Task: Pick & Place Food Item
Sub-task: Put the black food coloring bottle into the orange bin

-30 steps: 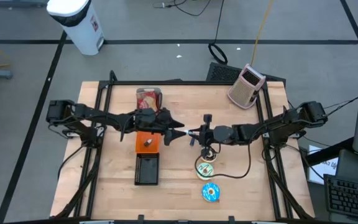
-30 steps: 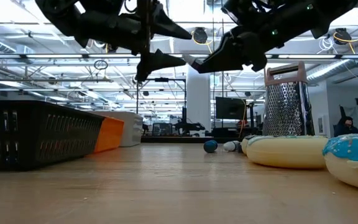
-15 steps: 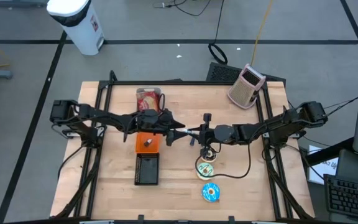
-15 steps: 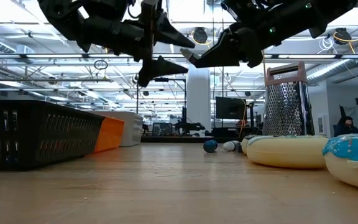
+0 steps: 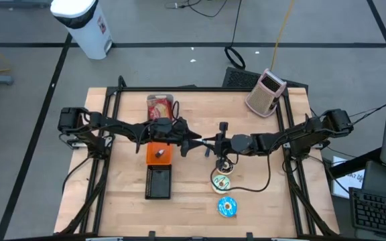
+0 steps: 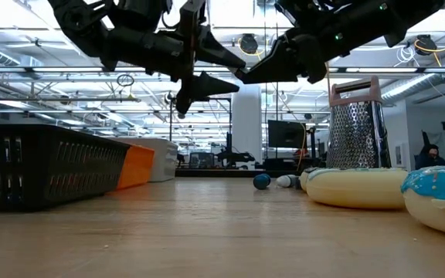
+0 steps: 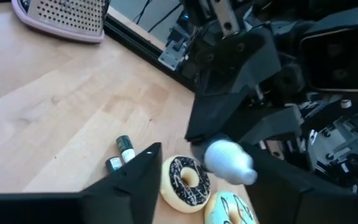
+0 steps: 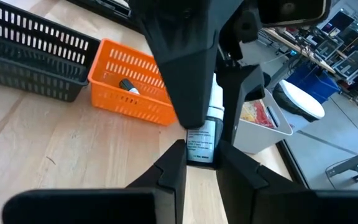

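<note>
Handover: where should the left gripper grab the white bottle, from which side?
Probably the rounded free end of the bottle, jutting past the right gripper. Come head-on from the opposite side: its fingers clamp the labelled body, and the open left gripper straddles that end.

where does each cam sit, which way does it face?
High: overhead, facing straight down; table, left gripper, right gripper.
Low: table-top height, facing level across; both arms overhead.
Left wrist: on left arm, facing bottle past own fingers.
Right wrist: on right arm, facing orange basket past own fingers.
Shared: both wrist views show the bottle.
</note>
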Robot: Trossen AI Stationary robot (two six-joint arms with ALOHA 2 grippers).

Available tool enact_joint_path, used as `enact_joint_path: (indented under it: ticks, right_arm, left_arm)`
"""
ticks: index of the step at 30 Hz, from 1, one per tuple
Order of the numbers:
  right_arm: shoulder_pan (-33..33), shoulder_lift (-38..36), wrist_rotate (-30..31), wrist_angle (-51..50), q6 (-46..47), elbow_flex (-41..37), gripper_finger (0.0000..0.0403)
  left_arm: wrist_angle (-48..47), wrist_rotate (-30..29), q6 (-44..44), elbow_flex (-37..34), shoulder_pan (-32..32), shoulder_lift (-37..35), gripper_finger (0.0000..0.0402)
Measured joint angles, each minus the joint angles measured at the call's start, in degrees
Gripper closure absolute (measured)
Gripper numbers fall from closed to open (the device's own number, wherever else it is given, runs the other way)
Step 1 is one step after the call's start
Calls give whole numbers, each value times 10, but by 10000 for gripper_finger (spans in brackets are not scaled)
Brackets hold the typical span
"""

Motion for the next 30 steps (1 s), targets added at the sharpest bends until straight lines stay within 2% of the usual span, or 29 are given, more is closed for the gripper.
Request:
enact_joint_path:
  ticks: [8, 13, 17, 22, 26, 30]
  right_arm:
    - [-1, 0, 4, 0, 5, 0, 334]
    - [-1, 0, 9, -3, 44, 0, 310]
    - [6, -9, 58, -26, 66, 0, 287]
    - [10, -40, 87, -90, 99, 0, 271]
    - [10, -70, 90, -138, 134, 0, 270]
    - [10, -83, 89, -164, 146, 0, 275]
  left_arm:
    - [11, -5, 6, 0, 4, 0, 299]
    - [12, -7, 48, 0, 6, -1, 341]
    - [-25, -11, 62, 0, 13, -27, 341]
    - [-144, -16, 109, -2, 15, -90, 337]
    - [-142, -49, 142, -44, -2, -152, 344]
    - [-142, -87, 156, -119, -17, -231, 344]
